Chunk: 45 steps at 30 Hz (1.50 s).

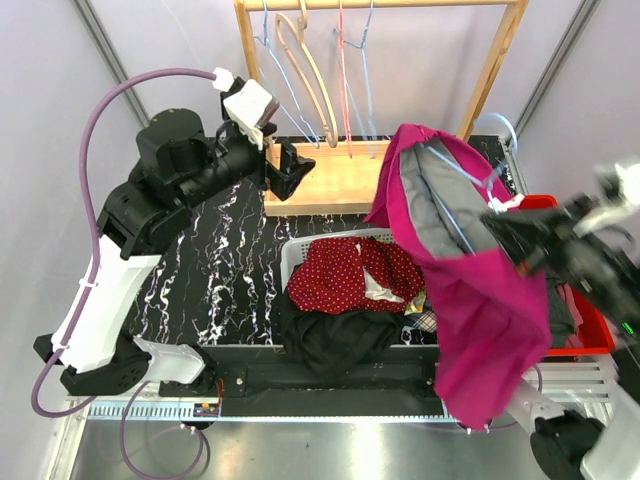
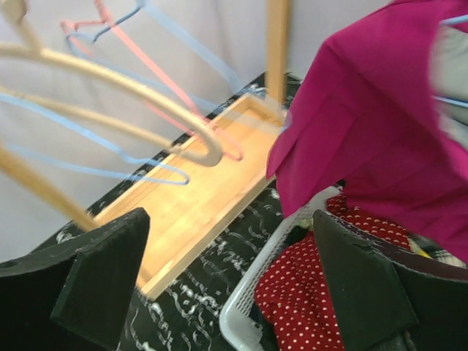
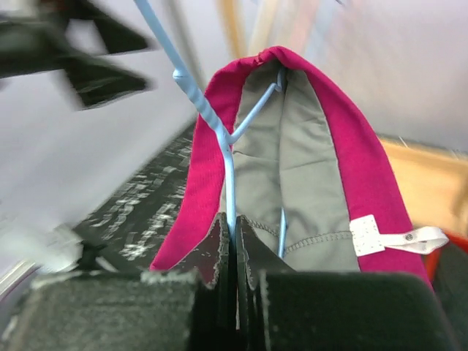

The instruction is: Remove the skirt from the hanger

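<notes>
A magenta skirt [image 1: 480, 300] with grey lining hangs from a light blue wire hanger [image 1: 455, 170], held in the air over the right side of the table. My right gripper [image 1: 512, 235] is shut on the hanger wire; the right wrist view shows the pinched wire [image 3: 231, 197] just above the closed gripper [image 3: 234, 230], with the skirt [image 3: 351, 161] draped over it. My left gripper [image 1: 285, 170] is open and holds nothing, up by the wooden rack base. In the left wrist view the left gripper [image 2: 227, 281] gapes wide, with the skirt [image 2: 373, 124] at upper right, apart from it.
A wooden rack [image 1: 505, 45] holds several bare hangers [image 1: 320, 90] over its wooden base [image 1: 330, 185]. A white basket [image 1: 292, 255] holds a red dotted garment [image 1: 350, 275] and a black one [image 1: 330, 335]. A red bin [image 1: 595, 325] stands at the right edge.
</notes>
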Each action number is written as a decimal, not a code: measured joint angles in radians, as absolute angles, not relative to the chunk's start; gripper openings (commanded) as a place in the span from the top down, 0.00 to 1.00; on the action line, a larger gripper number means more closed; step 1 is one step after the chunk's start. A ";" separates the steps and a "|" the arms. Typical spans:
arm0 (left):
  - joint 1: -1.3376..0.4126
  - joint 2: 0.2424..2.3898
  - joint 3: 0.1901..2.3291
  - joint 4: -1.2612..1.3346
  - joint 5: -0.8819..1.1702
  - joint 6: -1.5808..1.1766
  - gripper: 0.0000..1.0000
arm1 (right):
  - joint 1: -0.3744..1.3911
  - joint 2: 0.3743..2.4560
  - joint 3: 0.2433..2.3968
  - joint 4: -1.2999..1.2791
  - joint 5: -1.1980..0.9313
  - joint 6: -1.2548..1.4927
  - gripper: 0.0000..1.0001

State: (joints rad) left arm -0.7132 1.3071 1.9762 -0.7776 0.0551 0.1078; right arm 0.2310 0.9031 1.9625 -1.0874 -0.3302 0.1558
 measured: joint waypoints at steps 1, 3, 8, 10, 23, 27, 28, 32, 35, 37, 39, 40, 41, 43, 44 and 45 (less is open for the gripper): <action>-0.693 1.311 1.988 -0.778 0.115 0.105 0.01 | 0.232 0.879 1.987 -1.095 -0.373 0.158 1.00; -0.646 1.320 2.009 -0.776 0.244 0.104 0.01 | 0.233 0.849 2.039 -1.090 -0.466 0.165 1.00; -0.519 1.325 2.014 -0.752 0.686 0.098 0.01 | 0.239 0.838 2.077 -1.022 -0.661 0.197 1.00; -0.501 1.324 2.006 -0.735 0.818 0.095 0.01 | 0.240 0.847 2.041 -0.991 -0.731 0.221 1.00; -0.473 1.325 1.958 -0.619 1.147 0.042 0.01 | 0.241 0.947 1.822 -0.891 -0.859 0.316 1.00; -0.474 1.341 1.910 -0.595 1.168 0.025 0.01 | 0.240 0.932 1.805 -0.854 -0.860 0.334 1.00; -0.474 1.350 1.905 -0.592 1.166 0.025 0.01 | 0.241 0.931 1.805 -0.850 -0.860 0.336 1.00; -0.473 1.388 1.907 -0.582 1.131 0.025 0.01 | 0.241 0.923 1.805 -0.833 -0.879 0.343 1.00; -0.471 1.413 1.928 -0.571 1.098 0.019 0.01 | 0.241 0.923 1.801 -0.824 -0.886 0.348 1.00; -0.470 1.423 1.936 -0.548 1.091 -0.001 0.01 | 0.241 0.922 1.789 -0.813 -0.886 0.353 1.00; -0.469 1.427 1.936 -0.521 1.092 -0.026 0.05 | 0.241 0.921 1.774 -0.805 -0.889 0.358 1.00; -0.469 1.428 1.936 -0.510 1.093 -0.036 0.13 | 0.241 0.921 1.768 -0.804 -0.892 0.360 1.00; -0.469 1.429 1.936 -0.497 1.098 -0.051 0.18 | 0.241 0.921 1.763 -0.802 -0.893 0.361 1.00; -0.469 1.430 1.934 -0.467 1.112 -0.083 0.31 | 0.240 0.920 1.751 -0.796 -0.896 0.362 1.00; -0.469 1.430 1.929 -0.447 1.122 -0.098 0.43 | 0.240 0.918 1.744 -0.794 -0.899 0.363 1.00; -0.469 1.430 1.926 -0.426 1.134 -0.113 0.50 | 0.241 0.916 1.736 -0.788 -0.900 0.364 1.00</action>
